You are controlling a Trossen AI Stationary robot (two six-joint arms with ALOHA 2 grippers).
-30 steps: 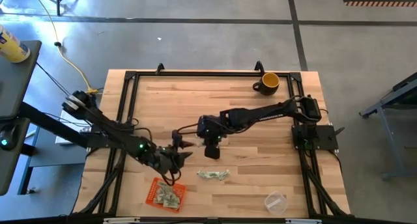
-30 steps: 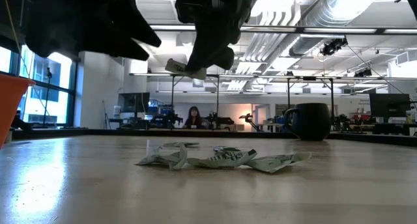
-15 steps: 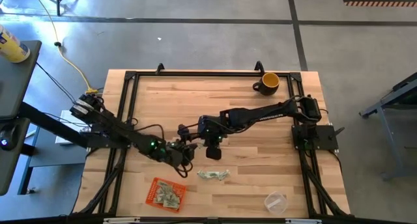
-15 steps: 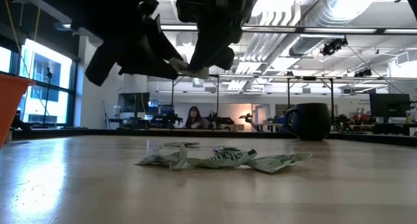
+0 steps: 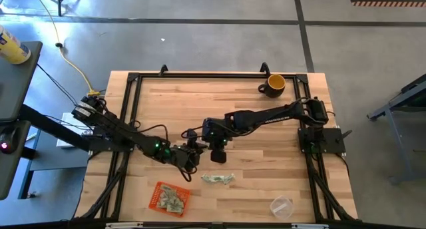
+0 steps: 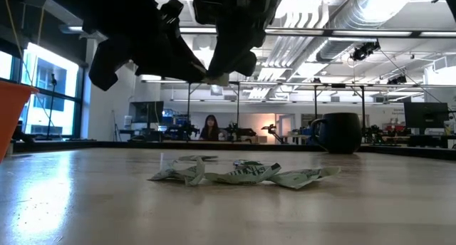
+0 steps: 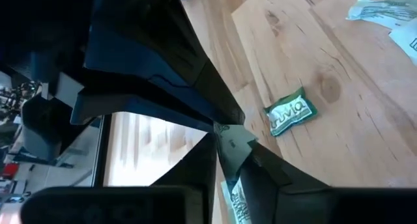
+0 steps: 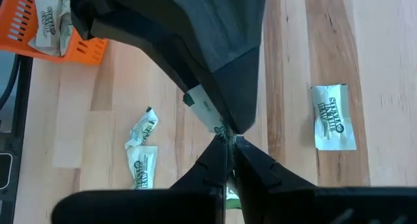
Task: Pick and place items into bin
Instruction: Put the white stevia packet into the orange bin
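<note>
Two-gripper contact on one packet
Right gripper pinches a packet above the table; left gripper clamps its opposite end

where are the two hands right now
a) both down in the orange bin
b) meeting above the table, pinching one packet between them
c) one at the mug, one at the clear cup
b: the left hand and right hand meet mid-table, both pinching one packet, with the bin off to the side.

Both dark hands meet above the table, pinching one pale item over the scattered items.
</note>
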